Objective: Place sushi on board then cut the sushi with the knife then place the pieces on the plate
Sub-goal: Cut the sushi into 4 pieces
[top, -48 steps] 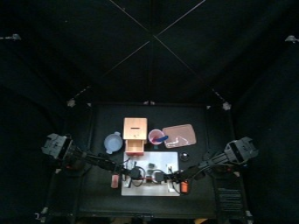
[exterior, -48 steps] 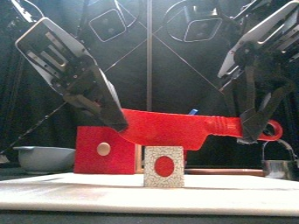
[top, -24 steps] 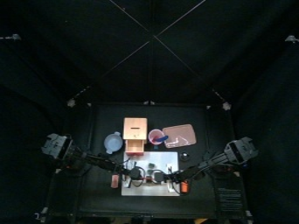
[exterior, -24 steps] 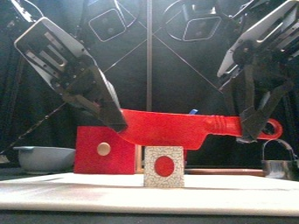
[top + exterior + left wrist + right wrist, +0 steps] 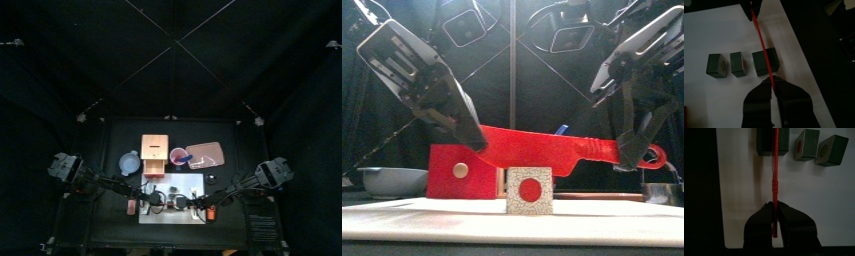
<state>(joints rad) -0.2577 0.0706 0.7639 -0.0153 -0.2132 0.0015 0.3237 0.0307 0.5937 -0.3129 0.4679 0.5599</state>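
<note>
A red toy knife hangs level over the white cutting board, held at both ends. My left gripper is shut on its blade end and my right gripper is shut on its handle end. Below the blade stands a sushi piece with a red centre. In the left wrist view the knife runs edge-on over one of three dark green sushi pieces, which stand in a row on the board. The right wrist view shows the knife over the end piece.
Behind the board stand the wooden box with its red drawer front, the blue-grey bowl to the left, a red cup and the pink plate. A small red thing lies left of the board.
The handle end of the knife has dropped a little with my right gripper, so the blade now slopes slightly down to the right. The sushi pieces have not moved.
</note>
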